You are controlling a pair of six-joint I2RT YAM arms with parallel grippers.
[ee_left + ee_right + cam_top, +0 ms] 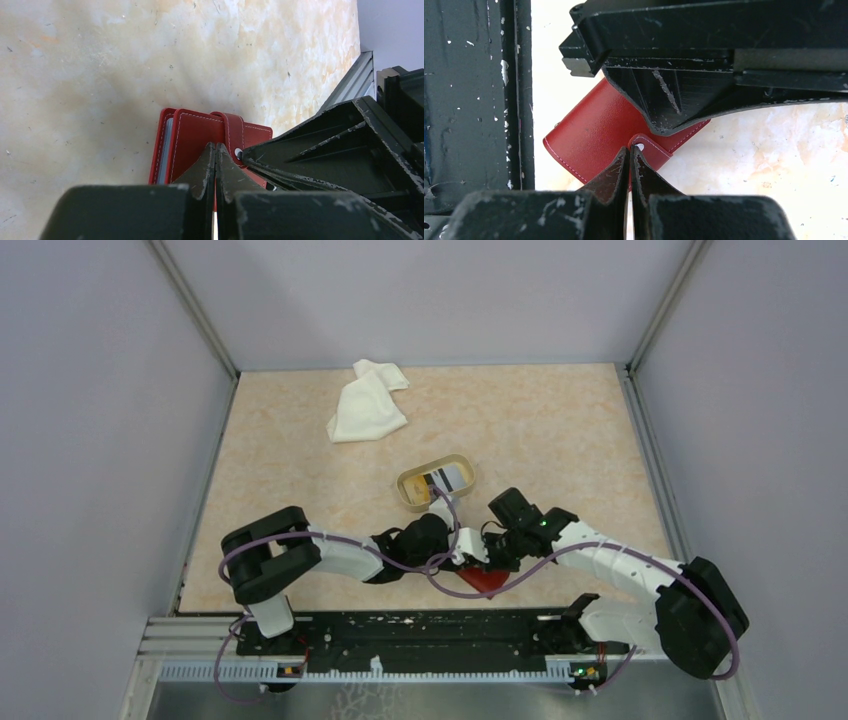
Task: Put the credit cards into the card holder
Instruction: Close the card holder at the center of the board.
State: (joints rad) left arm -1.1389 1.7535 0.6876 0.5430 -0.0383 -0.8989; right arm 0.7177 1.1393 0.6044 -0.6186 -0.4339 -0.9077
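The red card holder (483, 578) lies closed on the table near the front edge, its strap snapped over the cover. My left gripper (216, 146) is shut, with its tips over the cover beside the snap (238, 152). My right gripper (630, 149) is also shut, its tips at the same strap from the other side. Nothing shows between either pair of fingers. Both grippers (470, 548) meet just above the holder (594, 135). The credit cards (445, 479) lie in a tan oval dish (402, 488) behind the grippers; one is white with a dark stripe.
A crumpled white cloth (365, 402) lies at the back left of the table. The black base rail (400, 630) runs along the front edge, close to the holder. Grey walls close in three sides.
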